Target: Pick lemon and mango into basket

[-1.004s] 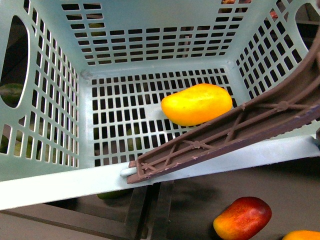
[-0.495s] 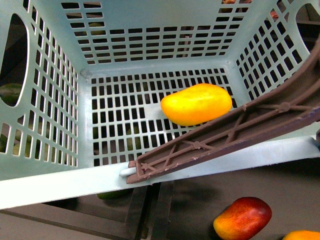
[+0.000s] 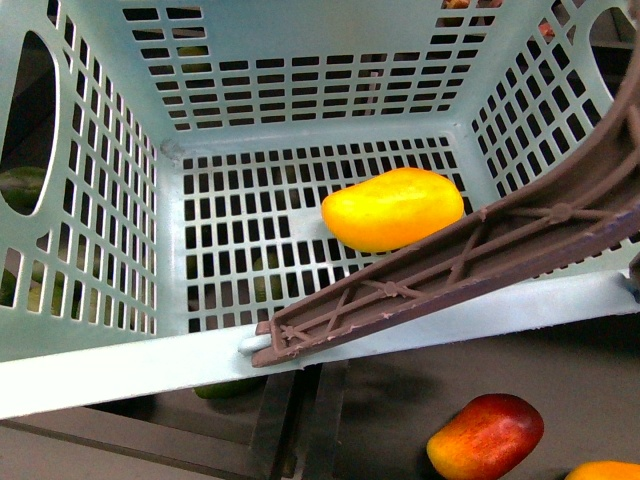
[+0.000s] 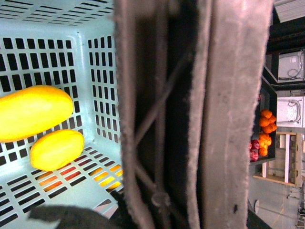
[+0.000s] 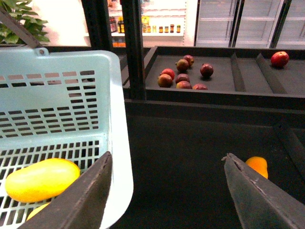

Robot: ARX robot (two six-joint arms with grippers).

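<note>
Inside the basket (image 3: 120, 370) the mango (image 3: 393, 208) lies on the slotted floor, and the lemon (image 4: 56, 150) rests just beside it. Above the basket's edge, the right claw (image 5: 167, 191) is wide open and holds nothing, with the mango beside one finger. Whether the left claw is open, I cannot tell.

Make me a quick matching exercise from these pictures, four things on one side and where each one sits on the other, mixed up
Things:
1. mango
2. lemon
3. red-and-yellow mango
4. brown handle

Places:
A. on the dark shelf outside the basket
B. lying across the basket's near rim
C. on the basket floor, in plain sight from the front
D. in the basket beside the mango, seen only by the wrist cameras

Pairs: 1-C, 2-D, 3-A, 4-B
</note>
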